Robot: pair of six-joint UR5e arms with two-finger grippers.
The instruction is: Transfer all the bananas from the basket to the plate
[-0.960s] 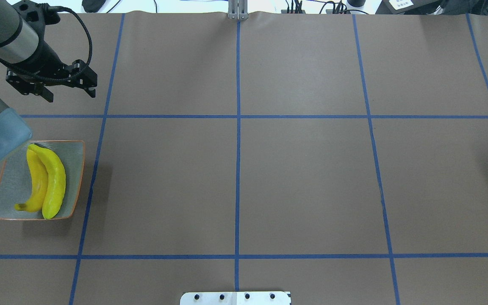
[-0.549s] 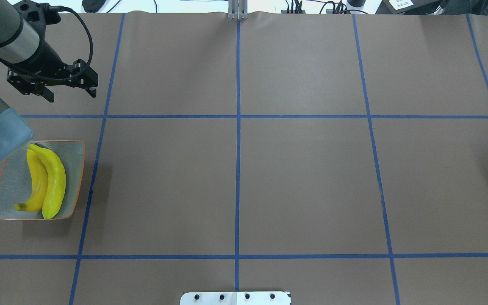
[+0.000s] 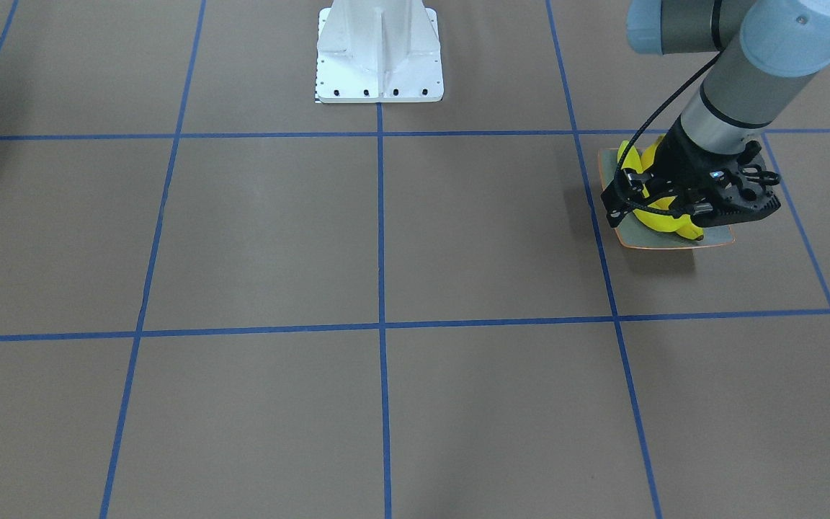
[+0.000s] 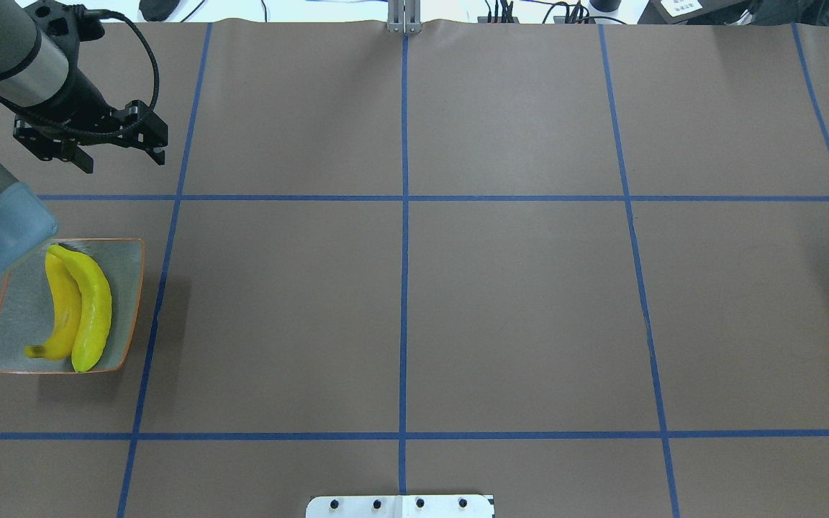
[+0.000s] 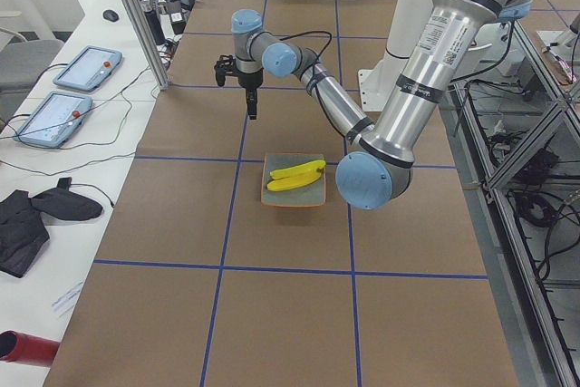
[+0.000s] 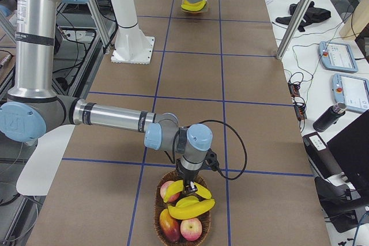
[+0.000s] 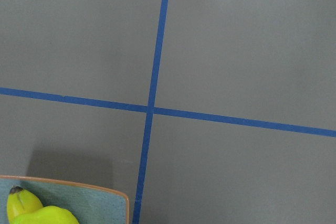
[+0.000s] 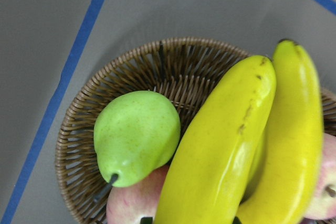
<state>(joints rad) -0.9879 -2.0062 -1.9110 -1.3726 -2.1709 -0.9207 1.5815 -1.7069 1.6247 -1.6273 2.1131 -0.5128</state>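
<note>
We find two bananas point(image 4: 91, 309) on the plate point(image 4: 127, 288). The left end effector point(image 4: 123, 160) is spread and empty. The right end effector point(image 6: 188, 186) seems to be lifting another from the basket point(image 8: 79, 145).

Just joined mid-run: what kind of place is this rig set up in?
Probably a robotics lab workcell: the table is papered brown and marked with a blue tape grid, teach pendants lie beside it, and an aluminium frame post stands at its edge.

The left hand point(image 4: 124, 164) has stayed still.
</note>
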